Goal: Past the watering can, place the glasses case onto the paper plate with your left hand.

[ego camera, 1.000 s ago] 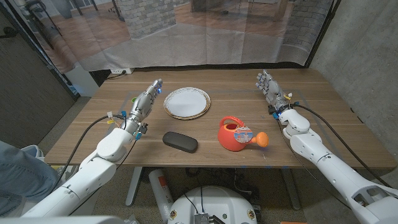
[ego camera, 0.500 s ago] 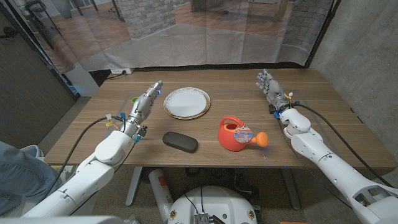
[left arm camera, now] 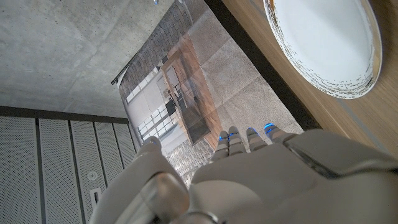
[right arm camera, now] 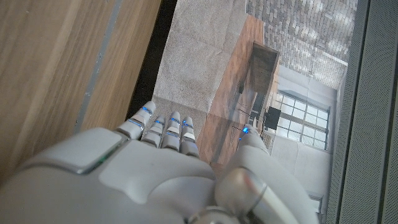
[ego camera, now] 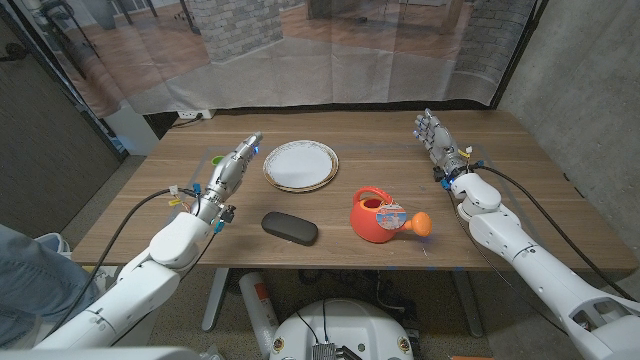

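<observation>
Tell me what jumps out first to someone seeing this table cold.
The bright orange-red watering can at the table's middle right, spout toward the robot's right arm. Next the white paper plate farther back and the dark glasses case near the front edge, left of the can. Both the left hand and right hand hold nothing.

Head view: looked down from above over the wooden table (ego camera: 330, 215). Left wrist view: close along the left hand (left arm camera: 261, 180), sharing the paper plate (left arm camera: 323, 43) with the head view. Right wrist view: close behind the right hand (right arm camera: 143, 180), facing past the table's edge.
</observation>
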`<state>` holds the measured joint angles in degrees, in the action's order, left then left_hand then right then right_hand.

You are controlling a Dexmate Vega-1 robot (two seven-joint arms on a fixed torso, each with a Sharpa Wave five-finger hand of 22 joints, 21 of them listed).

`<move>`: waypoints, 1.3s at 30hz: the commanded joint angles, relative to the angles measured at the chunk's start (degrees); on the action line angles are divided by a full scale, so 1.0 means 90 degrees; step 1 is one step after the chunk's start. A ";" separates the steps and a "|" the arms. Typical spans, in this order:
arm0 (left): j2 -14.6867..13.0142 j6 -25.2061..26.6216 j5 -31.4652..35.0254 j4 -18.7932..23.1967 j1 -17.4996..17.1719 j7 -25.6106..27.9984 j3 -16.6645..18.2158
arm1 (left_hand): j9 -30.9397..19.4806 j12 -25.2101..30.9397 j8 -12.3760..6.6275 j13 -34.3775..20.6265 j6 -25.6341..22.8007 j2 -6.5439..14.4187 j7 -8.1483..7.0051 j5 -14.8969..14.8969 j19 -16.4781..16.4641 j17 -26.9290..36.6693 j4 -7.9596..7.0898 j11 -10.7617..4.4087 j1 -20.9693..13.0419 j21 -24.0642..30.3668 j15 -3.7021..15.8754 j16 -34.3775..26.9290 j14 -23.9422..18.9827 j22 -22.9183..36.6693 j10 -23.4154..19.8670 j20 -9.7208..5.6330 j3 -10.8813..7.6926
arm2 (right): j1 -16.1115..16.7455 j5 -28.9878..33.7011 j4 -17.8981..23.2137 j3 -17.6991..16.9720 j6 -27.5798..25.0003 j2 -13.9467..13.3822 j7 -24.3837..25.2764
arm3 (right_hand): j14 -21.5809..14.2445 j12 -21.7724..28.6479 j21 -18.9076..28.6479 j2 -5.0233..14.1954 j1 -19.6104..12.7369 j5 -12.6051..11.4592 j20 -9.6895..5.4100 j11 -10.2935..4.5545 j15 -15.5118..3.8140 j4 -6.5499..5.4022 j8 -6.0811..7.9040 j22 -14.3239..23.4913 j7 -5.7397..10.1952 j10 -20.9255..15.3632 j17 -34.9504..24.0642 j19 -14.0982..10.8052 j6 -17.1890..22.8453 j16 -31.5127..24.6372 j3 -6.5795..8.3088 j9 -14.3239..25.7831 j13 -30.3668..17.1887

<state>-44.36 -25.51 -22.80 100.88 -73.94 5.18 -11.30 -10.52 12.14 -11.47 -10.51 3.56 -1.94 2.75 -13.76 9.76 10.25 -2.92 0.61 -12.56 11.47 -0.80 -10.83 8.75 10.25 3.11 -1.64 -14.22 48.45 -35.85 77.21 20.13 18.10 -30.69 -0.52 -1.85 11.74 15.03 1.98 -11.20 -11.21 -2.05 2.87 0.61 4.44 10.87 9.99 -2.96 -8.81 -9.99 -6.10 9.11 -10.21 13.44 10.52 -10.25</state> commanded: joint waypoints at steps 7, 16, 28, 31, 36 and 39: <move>-0.0140 -0.0022 0.0482 0.0298 -0.0425 0.0275 0.0294 | -0.0016 0.0016 -0.0034 -0.0029 -0.0029 0.0008 -0.0009 0.0004 0.0294 0.0020 0.0018 -0.0055 -0.0127 0.0030 0.0014 -0.0019 -0.0019 0.0022 -0.0007 0.0040 0.0014 | -0.0129 0.0061 -0.0182 0.0058 0.0143 0.0125 -0.0041 | -0.0062 0.0032 -0.0029 0.0025 -0.0034 0.0019 -0.0095 0.0002 0.0011 0.0019 0.0037 0.0027 0.0000 -0.0060 -0.0031 -0.0069 0.0084 -0.0048 0.0013 0.0030 -0.0022; -0.0148 -0.0020 0.0779 0.0388 -0.0565 0.0376 0.0376 | -0.0017 0.0010 -0.0036 -0.0029 -0.0048 0.0018 -0.0024 -0.0001 0.0296 0.0018 0.0049 -0.0079 -0.0184 0.0025 0.0016 -0.0014 -0.0025 0.0020 -0.0009 0.0050 0.0005 | -0.0142 0.0066 -0.0212 0.0077 0.0167 0.0155 -0.0055 | -0.0065 0.0029 -0.0047 0.0028 -0.0029 0.0020 -0.0093 0.0001 0.0016 0.0020 0.0037 0.0028 0.0006 -0.0056 -0.0033 -0.0077 0.0087 -0.0048 0.0009 0.0030 -0.0022; 0.0005 -0.0441 0.1254 0.0213 -0.0610 0.0517 0.0432 | -0.0019 0.0035 -0.0081 -0.0031 -0.0192 0.0026 -0.0075 -0.0011 0.0268 0.0016 0.0110 -0.0121 -0.0292 0.0031 0.0070 -0.0031 -0.0102 0.0018 -0.0103 0.0078 -0.0009 | -0.0142 0.0094 -0.0206 0.0098 0.0176 0.0162 -0.0050 | -0.0069 0.0029 -0.0068 0.0033 -0.0028 0.0022 -0.0090 0.0002 0.0013 0.0023 0.0037 0.0029 0.0010 -0.0062 -0.0034 -0.0083 0.0090 -0.0047 0.0005 0.0030 -0.0022; 0.0043 -0.0547 0.1515 0.0151 -0.0604 0.0609 0.0448 | -0.0020 0.0046 -0.0091 -0.0032 -0.0237 0.0027 -0.0099 -0.0018 0.0251 0.0017 0.0126 -0.0149 -0.0319 0.0035 0.0098 -0.0044 -0.0154 0.0018 -0.0146 0.0075 -0.0009 | -0.0127 0.0093 -0.0164 0.0095 0.0150 0.0163 -0.0011 | -0.0071 0.0030 -0.0074 0.0035 -0.0028 0.0022 -0.0095 0.0004 0.0016 0.0025 0.0037 0.0030 0.0009 -0.0064 -0.0034 -0.0088 0.0093 -0.0047 0.0004 0.0030 -0.0022; 0.0098 -0.0646 0.1983 0.0091 -0.0601 0.0803 0.0494 | -0.0021 0.0067 -0.0112 -0.0033 -0.0332 0.0029 -0.0129 -0.0033 0.0186 0.0018 0.0146 -0.0159 -0.0356 0.0053 0.0131 -0.0063 -0.0241 0.0018 -0.0232 0.0055 -0.0005 | -0.0093 0.0112 -0.0090 0.0099 0.0128 0.0165 0.0054 | -0.0078 0.0029 -0.0084 0.0036 -0.0030 0.0022 -0.0092 0.0002 0.0024 0.0029 0.0036 0.0030 0.0009 -0.0066 -0.0034 -0.0092 0.0092 -0.0048 0.0003 0.0030 -0.0022; 0.0100 -0.0636 0.2176 0.0094 -0.0617 0.0870 0.0528 | -0.0022 0.0076 -0.0116 -0.0034 -0.0366 0.0031 -0.0147 -0.0044 0.0132 0.0019 0.0155 -0.0168 -0.0373 0.0070 0.0143 -0.0072 -0.0288 0.0018 -0.0274 0.0057 -0.0004 | -0.0082 0.0151 -0.0061 0.0113 0.0127 0.0154 0.0077 | -0.0076 0.0031 -0.0090 0.0035 -0.0030 0.0022 -0.0090 0.0001 0.0012 0.0031 0.0035 0.0030 0.0012 -0.0072 -0.0033 -0.0094 0.0090 -0.0046 0.0001 0.0030 -0.0022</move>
<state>-44.30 -29.37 -9.47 102.80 -79.29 10.73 -7.28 -10.52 12.53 -11.99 -10.51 0.84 -1.64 1.26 -13.79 9.97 10.24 -1.86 -0.79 -15.28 11.47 0.44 -10.98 6.53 10.25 1.02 -1.42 -14.11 47.26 -35.04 75.71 20.92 19.55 -29.25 -0.67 -2.08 11.74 14.39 1.98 -11.20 -10.98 -2.05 3.07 0.83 4.43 10.87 9.99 -2.65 -9.01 -9.99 -6.50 9.42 -10.21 13.44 10.52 -10.25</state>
